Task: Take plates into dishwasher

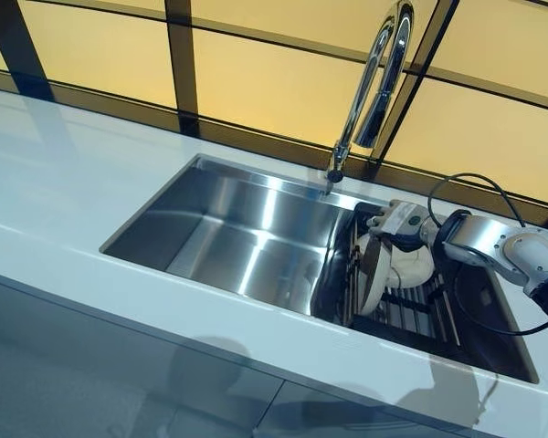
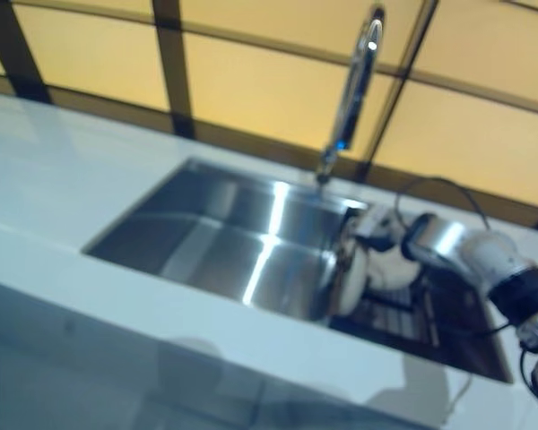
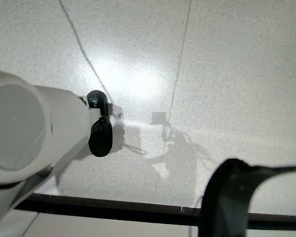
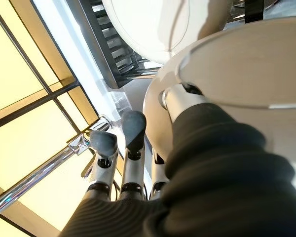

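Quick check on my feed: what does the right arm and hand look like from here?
The right arm is silver-grey with rounded joint housings. The right hand has silver fingers with dark rounded tips, and a dark ribbed cover is on its palm side and thumb base. The left hand shows in neither eye view.

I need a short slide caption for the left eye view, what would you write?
Right hand reaches a white plate standing in the dark rack inside the steel sink.

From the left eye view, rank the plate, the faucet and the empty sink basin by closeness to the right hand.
1. Plate: upright in the rack, at the right hand.
2. Faucet: behind, rising above.
3. Sink basin: empty, to the hand's left.
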Available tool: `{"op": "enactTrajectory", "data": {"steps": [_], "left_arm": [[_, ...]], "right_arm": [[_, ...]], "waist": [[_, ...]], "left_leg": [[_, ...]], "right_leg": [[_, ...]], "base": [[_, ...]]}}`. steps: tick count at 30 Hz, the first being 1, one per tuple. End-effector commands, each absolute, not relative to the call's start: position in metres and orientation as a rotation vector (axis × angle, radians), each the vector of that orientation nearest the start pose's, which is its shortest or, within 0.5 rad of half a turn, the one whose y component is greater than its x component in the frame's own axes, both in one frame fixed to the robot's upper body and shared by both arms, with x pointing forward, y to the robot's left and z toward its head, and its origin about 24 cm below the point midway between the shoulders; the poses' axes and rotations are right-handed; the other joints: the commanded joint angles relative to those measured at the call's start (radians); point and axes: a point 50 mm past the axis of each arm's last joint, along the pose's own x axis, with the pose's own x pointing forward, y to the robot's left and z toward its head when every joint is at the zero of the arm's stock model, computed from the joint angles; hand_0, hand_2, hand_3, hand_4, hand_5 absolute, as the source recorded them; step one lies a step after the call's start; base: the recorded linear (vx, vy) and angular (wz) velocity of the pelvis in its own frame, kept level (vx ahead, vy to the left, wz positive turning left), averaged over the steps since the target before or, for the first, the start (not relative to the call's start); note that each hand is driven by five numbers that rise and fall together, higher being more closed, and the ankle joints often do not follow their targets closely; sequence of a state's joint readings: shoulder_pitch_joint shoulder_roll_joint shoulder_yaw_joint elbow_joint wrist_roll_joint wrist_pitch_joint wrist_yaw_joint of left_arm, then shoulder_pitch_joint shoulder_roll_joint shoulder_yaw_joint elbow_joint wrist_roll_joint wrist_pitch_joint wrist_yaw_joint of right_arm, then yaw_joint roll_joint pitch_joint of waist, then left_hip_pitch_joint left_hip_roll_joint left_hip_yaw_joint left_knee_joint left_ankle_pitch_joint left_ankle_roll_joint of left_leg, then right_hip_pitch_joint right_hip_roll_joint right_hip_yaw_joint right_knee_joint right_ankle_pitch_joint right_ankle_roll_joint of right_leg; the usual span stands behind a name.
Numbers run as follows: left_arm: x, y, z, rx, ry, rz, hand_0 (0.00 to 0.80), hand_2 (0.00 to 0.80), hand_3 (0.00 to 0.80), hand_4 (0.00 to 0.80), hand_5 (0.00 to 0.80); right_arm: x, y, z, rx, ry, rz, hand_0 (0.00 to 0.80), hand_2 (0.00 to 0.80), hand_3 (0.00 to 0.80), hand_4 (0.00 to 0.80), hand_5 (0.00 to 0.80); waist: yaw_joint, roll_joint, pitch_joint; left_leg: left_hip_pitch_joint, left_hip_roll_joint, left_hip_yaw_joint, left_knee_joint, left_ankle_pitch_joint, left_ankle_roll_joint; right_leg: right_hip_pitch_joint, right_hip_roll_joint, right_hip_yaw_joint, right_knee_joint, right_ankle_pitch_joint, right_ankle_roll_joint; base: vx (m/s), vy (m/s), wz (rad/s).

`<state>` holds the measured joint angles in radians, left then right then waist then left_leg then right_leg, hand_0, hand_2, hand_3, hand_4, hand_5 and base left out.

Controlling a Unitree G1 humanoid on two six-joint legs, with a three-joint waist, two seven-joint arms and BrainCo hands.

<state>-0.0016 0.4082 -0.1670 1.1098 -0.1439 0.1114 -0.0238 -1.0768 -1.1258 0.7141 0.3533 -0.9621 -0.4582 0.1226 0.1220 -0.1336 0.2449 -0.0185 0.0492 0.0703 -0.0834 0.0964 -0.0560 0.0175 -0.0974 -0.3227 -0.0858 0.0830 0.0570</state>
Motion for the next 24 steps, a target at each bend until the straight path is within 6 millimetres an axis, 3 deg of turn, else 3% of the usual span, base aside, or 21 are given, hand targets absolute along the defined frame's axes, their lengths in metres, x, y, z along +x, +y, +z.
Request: {"op": "enactTrajectory", "data": {"steps": [1, 8, 17, 24], "left_arm": [[0.096, 0.292, -0.140, 0.302, 1.248, 0.170, 0.000, 0.000, 0.000, 0.000, 0.000], [0.091, 0.290, -0.143, 0.296, 1.268, 0.168, 0.000, 0.000, 0.000, 0.000, 0.000], [0.088, 0.287, -0.144, 0.297, 1.280, 0.161, 0.000, 0.000, 0.000, 0.000, 0.000], [0.084, 0.287, -0.146, 0.290, 1.293, 0.167, 0.000, 0.000, 0.000, 0.000, 0.000]], "right_arm": [[0.342, -0.227, 0.278, -2.425, -0.490, 0.311, 0.800, 0.800, 0.800, 0.800, 0.800], [0.339, -0.234, 0.292, -2.461, -0.497, 0.232, 0.800, 0.800, 0.800, 0.800, 0.800], [0.336, -0.234, 0.294, -2.469, -0.489, 0.233, 0.800, 0.800, 0.800, 0.800, 0.800], [0.336, -0.249, 0.299, -2.441, -0.411, 0.190, 0.800, 0.800, 0.800, 0.800, 0.800]], "waist": [[0.002, -0.016, -0.051], [-0.008, -0.024, -0.086], [-0.012, -0.026, -0.110], [-0.022, -0.032, -0.135]], "left_leg": [[0.022, -0.006, 0.010, -0.004, -0.091, 0.023], [0.044, -0.007, 0.016, -0.004, -0.101, 0.025], [0.063, -0.009, 0.022, -0.004, -0.108, 0.029], [0.076, -0.007, 0.028, -0.004, -0.113, 0.027]], "right_leg": [[0.026, -0.015, 0.034, 0.003, -0.024, 0.090], [0.043, -0.011, 0.045, 0.001, -0.029, 0.090], [0.057, -0.009, 0.051, -0.001, -0.032, 0.091], [0.064, -0.006, 0.058, -0.001, -0.032, 0.093]], "base": [[0.009, 0.009, -0.06], [0.015, 0.011, -0.05], [0.000, 0.000, 0.00], [-0.001, 0.007, -0.05]]}}
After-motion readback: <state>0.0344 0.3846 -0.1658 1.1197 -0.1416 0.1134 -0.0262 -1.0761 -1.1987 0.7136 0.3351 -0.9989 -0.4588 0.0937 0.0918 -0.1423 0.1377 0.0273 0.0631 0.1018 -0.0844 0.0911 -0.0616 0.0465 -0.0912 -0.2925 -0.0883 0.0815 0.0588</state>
